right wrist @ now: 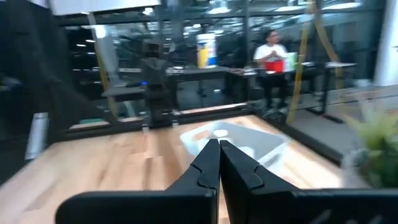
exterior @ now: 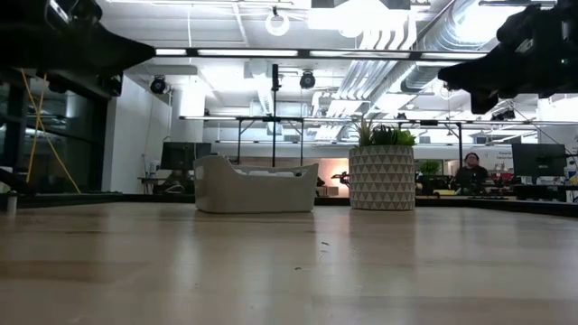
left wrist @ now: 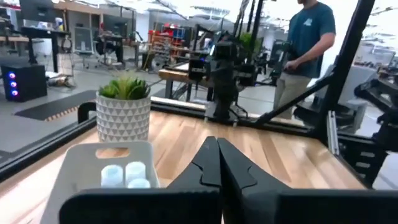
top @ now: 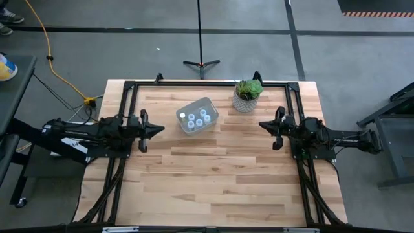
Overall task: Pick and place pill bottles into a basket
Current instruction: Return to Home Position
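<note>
- Overhead, the basket [top: 194, 107] is seen on the counter [top: 213, 188], at about 11 o'clock from its middle, with the pill bottles [top: 200, 118] gathered inside, caps up.
- The plant pot [top: 246, 98] is placed at 2 o'clock from the basket, near it but apart.
- The left pincer [top: 159, 129] is held at the counter's 9 o'clock side and the right pincer [top: 262, 124] at its 3 o'clock side. Both are pointed inward, well apart from the basket.
- At counter height, the basket [exterior: 256, 188] is seen far back, with the plant pot [exterior: 382, 181] at its 3 o'clock. Both arms are raised above the counter, and a person [exterior: 470, 171] is seated in the room behind.
- From the left wrist, the left pincer [left wrist: 217, 163] is shown with its fingers pressed together and nothing held. The basket [left wrist: 81, 168], bottle caps [left wrist: 124, 174] and plant pot [left wrist: 122, 118] lie ahead.
- From the right wrist, the right pincer [right wrist: 219, 163] is likewise closed and empty, with the basket [right wrist: 264, 146] ahead.
</note>
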Motion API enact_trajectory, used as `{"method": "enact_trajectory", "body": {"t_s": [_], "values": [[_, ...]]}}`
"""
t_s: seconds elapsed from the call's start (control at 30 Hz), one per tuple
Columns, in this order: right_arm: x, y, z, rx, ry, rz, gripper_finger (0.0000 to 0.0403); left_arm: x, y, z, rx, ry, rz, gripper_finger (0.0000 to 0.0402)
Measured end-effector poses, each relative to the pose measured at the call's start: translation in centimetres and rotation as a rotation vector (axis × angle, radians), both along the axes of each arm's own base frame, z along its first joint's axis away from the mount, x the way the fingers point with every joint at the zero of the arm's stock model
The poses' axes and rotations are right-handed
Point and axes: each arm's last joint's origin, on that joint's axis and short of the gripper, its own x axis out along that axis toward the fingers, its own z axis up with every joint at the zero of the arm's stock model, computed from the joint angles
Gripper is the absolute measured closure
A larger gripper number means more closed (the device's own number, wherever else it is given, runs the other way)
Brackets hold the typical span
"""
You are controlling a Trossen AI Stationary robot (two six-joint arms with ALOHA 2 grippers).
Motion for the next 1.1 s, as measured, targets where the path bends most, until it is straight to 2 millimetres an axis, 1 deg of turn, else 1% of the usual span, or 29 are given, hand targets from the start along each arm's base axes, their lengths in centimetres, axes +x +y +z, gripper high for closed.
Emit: {"method": "enact_trajectory", "body": {"t_s": [0.03, 0.17, 0.23, 0.37, 0.47, 0.63, 0.7, 0.8, 0.93, 1.0, 1.1], "values": [[0.0, 0.1, 0.0, 0.012, 0.000, 0.030, 0.0401, -0.1, 0.0, 0.0, 0.001, -0.002, 0.001, 0.0379], [0.1, 0.5, -0.3, 0.013, 0.030, 0.174, 0.0402, -0.9, 0.1, 0.0, 0.002, -0.018, 0.004, 0.0355], [0.1, 0.6, -0.6, 0.012, 0.059, 0.226, 0.0401, -1.3, 0.1, -0.4, 0.002, 0.004, 0.005, 0.0354], [0.1, 0.6, -1.0, -0.039, 0.099, 0.208, 0.0402, -1.2, 0.1, -0.9, 0.016, 0.035, -0.010, 0.0381], [0.1, 0.5, -0.7, -0.067, 0.073, 0.187, 0.0401, -1.1, 0.1, -1.4, 0.030, 0.032, -0.011, 0.0381], [0.1, 0.6, -0.6, -0.065, 0.069, 0.190, 0.0401, -1.1, 0.1, -1.2, 0.017, 0.007, -0.005, 0.0353], [0.1, 0.6, -0.6, -0.065, 0.069, 0.190, 0.0402, -1.1, 0.1, -1.3, 0.020, 0.016, -0.014, 0.0357], [0.1, 0.6, -0.7, -0.067, 0.070, 0.190, 0.0402, -1.0, 0.0, -1.5, 0.038, 0.028, -0.032, 0.0380], [0.1, 0.6, -1.1, -0.058, 0.116, 0.190, 0.0398, -1.0, 0.0, -1.7, 0.037, 0.046, -0.021, 0.0379], [0.0, 0.6, -1.4, -0.052, 0.147, 0.191, 0.0397, -1.0, 0.1, -2.0, 0.038, 0.076, -0.015, 0.0358], [0.0, 0.6, -1.8, -0.045, 0.182, 0.192, 0.0396, -1.0, 0.0, -2.4, 0.037, 0.115, -0.020, 0.0298]]}}
